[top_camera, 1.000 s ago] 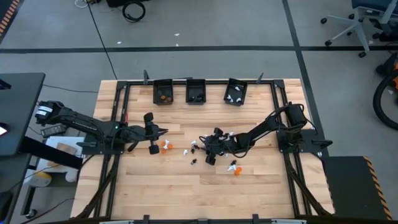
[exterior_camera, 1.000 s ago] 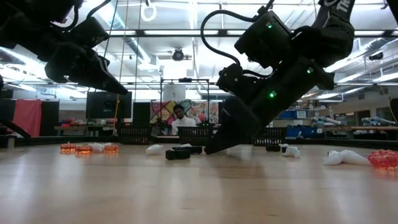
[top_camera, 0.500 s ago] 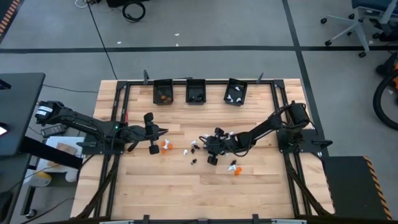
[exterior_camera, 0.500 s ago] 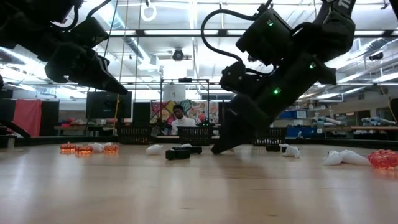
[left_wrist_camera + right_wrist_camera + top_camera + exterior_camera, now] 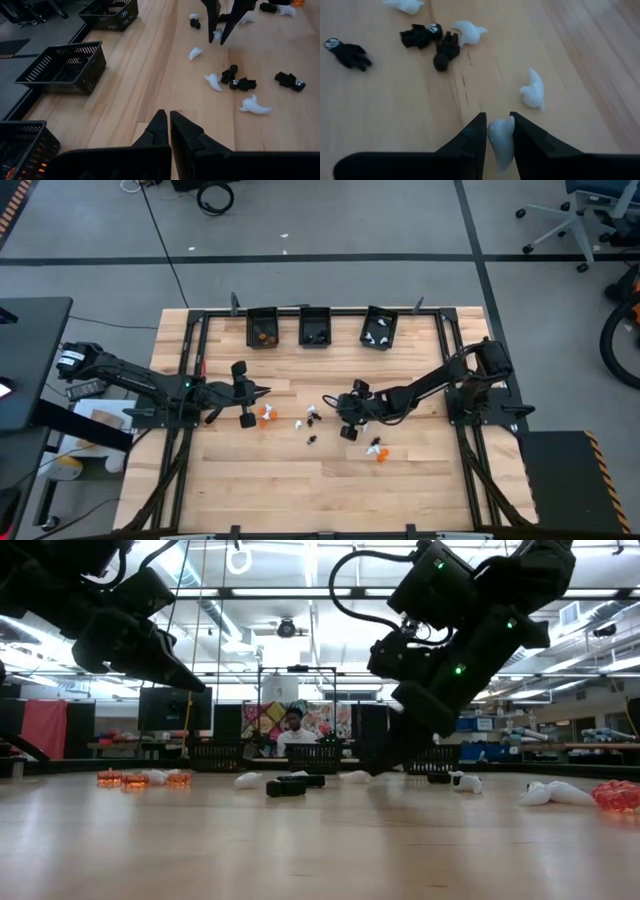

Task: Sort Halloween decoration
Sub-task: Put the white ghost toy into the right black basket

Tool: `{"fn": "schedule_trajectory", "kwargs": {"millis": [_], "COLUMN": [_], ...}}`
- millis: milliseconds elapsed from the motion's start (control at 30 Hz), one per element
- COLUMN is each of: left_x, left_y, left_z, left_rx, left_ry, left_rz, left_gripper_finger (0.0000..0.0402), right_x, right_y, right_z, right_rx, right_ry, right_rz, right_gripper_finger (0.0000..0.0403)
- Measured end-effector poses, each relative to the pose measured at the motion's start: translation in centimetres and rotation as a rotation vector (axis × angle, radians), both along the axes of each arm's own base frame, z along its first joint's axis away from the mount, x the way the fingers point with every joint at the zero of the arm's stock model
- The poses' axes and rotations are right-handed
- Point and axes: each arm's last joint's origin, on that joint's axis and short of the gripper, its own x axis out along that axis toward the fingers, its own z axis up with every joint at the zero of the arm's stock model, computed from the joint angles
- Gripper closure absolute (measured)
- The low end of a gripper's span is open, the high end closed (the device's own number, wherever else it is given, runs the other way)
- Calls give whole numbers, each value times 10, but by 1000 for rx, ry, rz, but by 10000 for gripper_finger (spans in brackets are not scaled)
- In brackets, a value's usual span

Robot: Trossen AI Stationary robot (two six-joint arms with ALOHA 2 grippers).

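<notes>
a: which step is in hand?
b: a pick. the right gripper [image 5: 494, 131] has its fingers clamped on a white ghost trinket [image 5: 500, 141], seen clearly in the right wrist view, pinched between the two dark tips over the bare wood
a: and where is that in the overall layout?
b: near the middle of the table [image 5: 300, 490], among the scattered halloween decoration [image 5: 312, 417]. orange, black and white bits lie around it, with another white ghost [image 5: 533, 90] just beside the held one and black figures [image 5: 431, 41] a little farther off
a: the other arm?
b: the left gripper [image 5: 169, 122] hangs with its fingers pressed together, holding nothing, over the left part of the table
a: what does the next move call for?
b: i judge a lift clear of the neighbours, then a carry to the far edge where the three black bins [image 5: 313, 327] sit. the right-hand bin [image 5: 379, 327] already shows white pieces, so that looks like the target
a: any worry?
b: the trinket is small and slick-looking; it could slip out on the way
</notes>
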Motion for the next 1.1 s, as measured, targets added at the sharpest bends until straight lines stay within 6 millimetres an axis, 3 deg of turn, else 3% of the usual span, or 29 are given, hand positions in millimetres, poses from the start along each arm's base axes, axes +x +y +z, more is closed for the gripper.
{"fn": "schedule_trajectory", "kwargs": {"millis": [400, 633, 900, 1100], "left_x": [0, 0, 0, 6], "left_y": [0, 0, 1, 14], "left_z": [0, 0, 0, 9], "left_rx": [0, 0, 45, 214], "left_ry": [0, 1, 17, -15], "left_rz": [0, 0, -20, -25], "left_gripper_finger": [402, 402, 402, 402], "right_x": [-2, -5, -28, -52], "right_y": [0, -22, -82, -145], "right_z": [3, 25, 82, 88], "right_rx": [-34, -42, -189, -194], "right_ry": [39, 3, -48, -12], "right_rz": [89, 29, -68, -334], "right_gripper_finger": [314, 314, 314, 314]}}
